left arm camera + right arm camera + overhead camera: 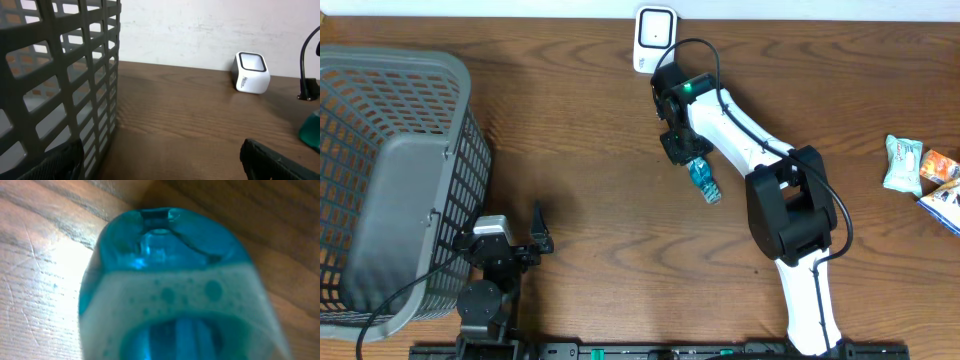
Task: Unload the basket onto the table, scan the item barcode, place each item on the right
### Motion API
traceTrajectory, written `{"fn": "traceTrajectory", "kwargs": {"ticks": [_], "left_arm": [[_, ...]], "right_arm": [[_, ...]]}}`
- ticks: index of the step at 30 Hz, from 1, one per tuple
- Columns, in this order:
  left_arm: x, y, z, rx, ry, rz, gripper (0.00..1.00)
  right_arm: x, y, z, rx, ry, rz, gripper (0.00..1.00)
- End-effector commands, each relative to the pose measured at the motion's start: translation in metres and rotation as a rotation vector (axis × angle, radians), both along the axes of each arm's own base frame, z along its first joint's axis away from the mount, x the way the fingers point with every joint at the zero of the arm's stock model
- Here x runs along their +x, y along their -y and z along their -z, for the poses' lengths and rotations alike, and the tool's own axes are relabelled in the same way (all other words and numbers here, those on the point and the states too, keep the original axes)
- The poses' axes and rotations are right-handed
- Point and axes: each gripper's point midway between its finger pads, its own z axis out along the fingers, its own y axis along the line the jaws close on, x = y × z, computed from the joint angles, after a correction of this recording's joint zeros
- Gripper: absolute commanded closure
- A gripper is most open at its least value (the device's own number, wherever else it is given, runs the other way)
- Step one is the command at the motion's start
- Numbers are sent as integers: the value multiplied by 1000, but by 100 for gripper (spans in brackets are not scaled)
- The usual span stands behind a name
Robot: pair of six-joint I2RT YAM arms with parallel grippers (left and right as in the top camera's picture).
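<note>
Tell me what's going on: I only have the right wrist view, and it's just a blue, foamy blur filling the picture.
Observer: That is a blue bottle, gripped at one end by the right gripper.
Operator: Is the scanner near?
Observer: The white scanner stands at the table's far edge, beyond the gripper and apart from the bottle.
Operator: And the left arm?
Observer: The left gripper is open and empty, beside the grey basket.
</note>
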Motion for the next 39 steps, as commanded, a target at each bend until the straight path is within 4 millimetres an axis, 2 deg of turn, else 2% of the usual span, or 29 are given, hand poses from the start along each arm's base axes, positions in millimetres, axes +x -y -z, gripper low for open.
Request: {"fn": "traceTrajectory", "kwargs": {"ticks": [1,10,16,20,22,30,33,36,39], "left_arm": [[-1,-4,18,-3,-49,-22,0],[-1,-4,18,-3,-49,-23,0],[-1,-4,18,-3,-49,-22,0],[-1,-4,18,-3,-49,-23,0],[-1,-4,18,-3,-49,-23,0],[-1,-4,18,-3,-49,-23,0],[-1,-4,18,-3,-49,-23,0],[-1,-4,18,-3,-49,-22,0],[-1,-4,18,-3,-49,-23,0]], "right_arm": [[9,-5,-10,4,31,17,73],[12,-7,-21,7,37,17,73],[12,-7,-21,8,37,17,61],[11,-10,-21,25,27,17,59],[9,-12,-20,39,20,16,62],[7,-14,-20,51,7,16,85],[6,-14,-20,50,6,16,85],[7,-14,-20,51,8,16,75],[7,-14,-16,52,9,16,76]]}}
